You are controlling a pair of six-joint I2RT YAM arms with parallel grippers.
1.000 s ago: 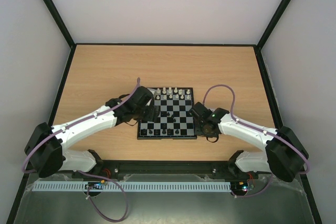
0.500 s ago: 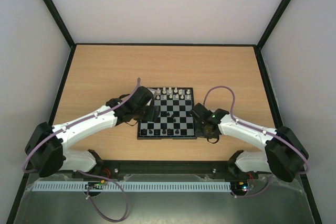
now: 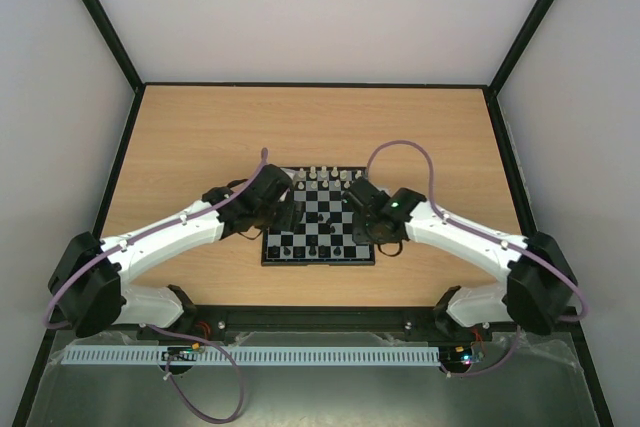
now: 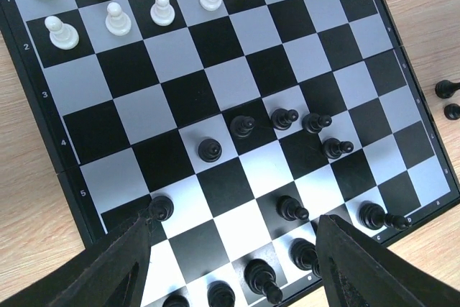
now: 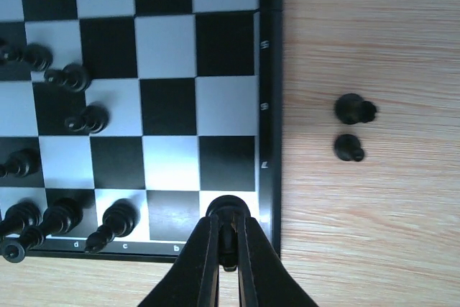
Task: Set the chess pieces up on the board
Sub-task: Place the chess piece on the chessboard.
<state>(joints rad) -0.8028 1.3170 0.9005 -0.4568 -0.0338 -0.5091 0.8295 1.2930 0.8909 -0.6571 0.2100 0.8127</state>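
Right tool (image 5: pixel 228 225) clamped on black piece (image 5: pixel 228 205) over board (image 5: pixel 269 106) corner; left tool (image 4: pixel 233 226) apart, empty. Piece likely light, stiff, slippery; grip midbody, squarely.

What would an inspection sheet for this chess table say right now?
Surface: wooden table, with the board at its near middle.
Job's things: white pieces lined up at the board's far edge; black pieces scattered over the near half; two stray pieces, both black, on the table beside the board.
Clutter: nothing seen.
Grippers: left gripper open above the board, holding nothing; right gripper shut on the black corner piece.
Cables: purple cables loop along both arms.
Surroundings: pale walls, black frame.
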